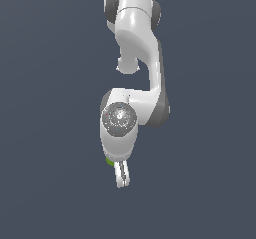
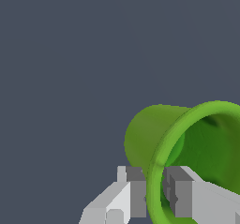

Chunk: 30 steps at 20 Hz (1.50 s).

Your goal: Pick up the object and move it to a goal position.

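We find the claw (image 2: 154,195) closed across the rim wall of the green cup (image 2: 187,143), one finger (image 2: 129,192) outside, one inside. The cup sits tilted in the grip. We judge it light, rigid, smooth; the thin wall suits pinching.

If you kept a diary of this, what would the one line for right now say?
arm: over plain grey floor | gripper: one finger outside, one inside the green cup wall, apparently shut on it | cup: mostly hidden under arm in exterior view
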Each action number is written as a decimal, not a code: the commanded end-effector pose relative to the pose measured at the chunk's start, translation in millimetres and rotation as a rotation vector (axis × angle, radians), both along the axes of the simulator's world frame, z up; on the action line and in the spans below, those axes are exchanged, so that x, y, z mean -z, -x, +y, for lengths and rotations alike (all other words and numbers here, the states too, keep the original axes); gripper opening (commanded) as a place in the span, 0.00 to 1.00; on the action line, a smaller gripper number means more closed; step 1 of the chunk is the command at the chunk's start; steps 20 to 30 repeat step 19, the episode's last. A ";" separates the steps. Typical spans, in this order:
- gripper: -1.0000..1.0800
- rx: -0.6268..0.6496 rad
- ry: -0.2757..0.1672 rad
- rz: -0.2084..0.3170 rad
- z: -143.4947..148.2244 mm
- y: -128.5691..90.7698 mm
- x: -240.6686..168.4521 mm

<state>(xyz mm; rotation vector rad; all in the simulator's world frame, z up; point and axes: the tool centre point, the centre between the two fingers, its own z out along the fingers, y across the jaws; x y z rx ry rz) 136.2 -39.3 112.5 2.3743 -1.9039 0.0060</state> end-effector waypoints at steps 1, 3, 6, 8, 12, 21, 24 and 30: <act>0.00 0.000 0.000 -0.003 -22.6 0.5 -14.7; 0.00 0.000 0.000 -0.003 -39.5 1.1 -24.5; 0.00 0.000 0.000 -0.003 -63.7 1.4 -38.7; 0.00 0.000 0.000 -0.003 -78.8 1.3 -47.4; 0.00 0.000 0.001 -0.002 -101.0 0.4 -60.2; 0.00 0.000 0.001 -0.002 -108.6 -1.2 -64.5; 0.00 0.000 0.001 -0.002 -108.6 -1.2 -64.5; 0.00 0.000 0.001 -0.002 -108.6 -1.2 -64.5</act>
